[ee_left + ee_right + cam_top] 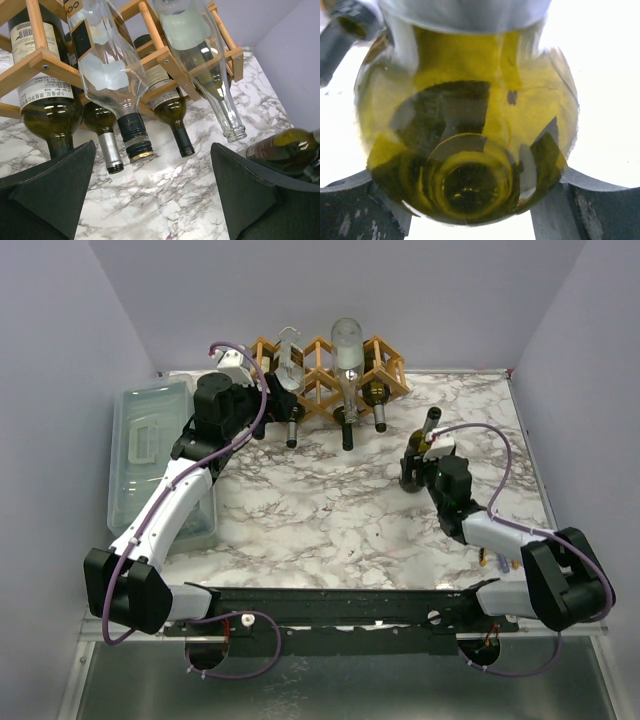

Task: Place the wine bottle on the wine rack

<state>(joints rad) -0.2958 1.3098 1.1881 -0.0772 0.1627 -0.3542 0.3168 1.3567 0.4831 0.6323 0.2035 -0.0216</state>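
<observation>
The wooden lattice wine rack (322, 368) stands at the back centre of the marble table and holds several bottles, necks pointing toward me. It also shows in the left wrist view (45, 60). My right gripper (420, 468) is shut on a green wine bottle (430, 428), held roughly upright right of centre, in front of the rack's right end. In the right wrist view the green bottle (470, 100) fills the frame between the fingers of that gripper (470, 200). My left gripper (268, 398) is open and empty just before the rack's left part (152, 165). The held bottle shows at the right (285, 150).
A grey-green plastic lidded box (150, 450) lies along the left edge under my left arm. Two clear bottles (105, 65) and several dark ones (170, 115) stick out of the rack above the tabletop. Walls close the back and sides.
</observation>
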